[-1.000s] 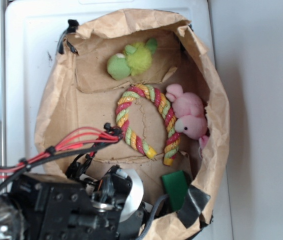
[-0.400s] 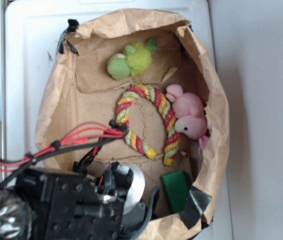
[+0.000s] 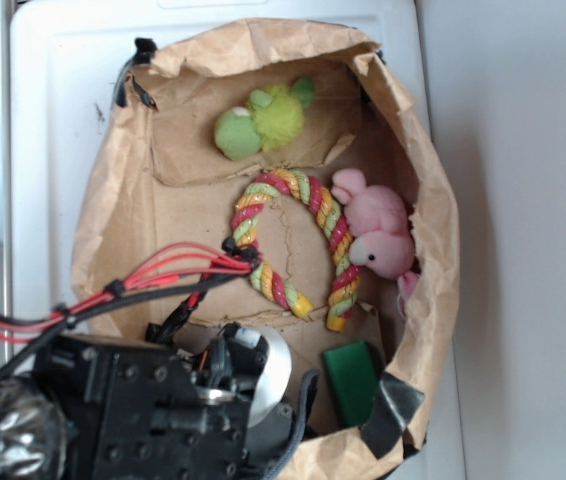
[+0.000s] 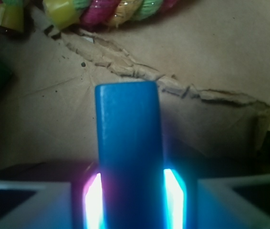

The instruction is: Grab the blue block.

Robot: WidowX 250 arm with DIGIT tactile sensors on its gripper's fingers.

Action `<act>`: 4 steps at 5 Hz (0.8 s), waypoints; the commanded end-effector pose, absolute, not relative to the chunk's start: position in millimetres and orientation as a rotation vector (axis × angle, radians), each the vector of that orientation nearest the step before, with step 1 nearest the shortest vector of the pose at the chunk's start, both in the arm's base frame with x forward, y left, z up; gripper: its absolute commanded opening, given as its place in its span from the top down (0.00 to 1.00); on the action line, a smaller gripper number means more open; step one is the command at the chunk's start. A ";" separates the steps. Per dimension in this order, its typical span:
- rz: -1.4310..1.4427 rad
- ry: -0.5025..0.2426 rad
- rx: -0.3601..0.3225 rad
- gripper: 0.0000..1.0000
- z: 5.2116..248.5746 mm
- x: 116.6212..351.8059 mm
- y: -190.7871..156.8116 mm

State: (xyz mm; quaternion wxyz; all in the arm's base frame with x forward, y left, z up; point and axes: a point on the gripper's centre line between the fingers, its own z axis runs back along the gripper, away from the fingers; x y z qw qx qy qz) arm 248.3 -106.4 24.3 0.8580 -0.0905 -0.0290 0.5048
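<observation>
Blue block [image 4: 128, 152] between gripper [image 4: 130, 202] pads, jaws clamped on its sides.
Rigid, smooth, likely light: you should grip mid-length; slick faces may slip.

The blue block [image 4: 128, 152] is being seen only in the wrist view; in the exterior view it is being hidden beneath the arm. A plain bright-blue bar with smooth faces and softly rounded corners is being presented lengthwise, its far end pointing straight ahead of the gripper [image 4: 130, 200]. Its near end is being flanked closely on both sides by the glowing fingers [image 4: 93, 202], which are lying against its long faces. The block is being shown centred on the gripper's axis, projecting well forward past the fingertips. Whether its underside is resting on the cardboard below cannot be told.
</observation>
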 end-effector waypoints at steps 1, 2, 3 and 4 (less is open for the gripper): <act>1.214 -0.071 -0.222 1.00 56.6 296.5 -74.1; 1.215 -0.084 -0.235 1.00 86.9 344.2 -35.2; 1.101 -0.102 -0.278 1.00 110.8 342.3 -16.7; 0.921 -0.191 -0.258 1.00 130.9 324.6 -18.8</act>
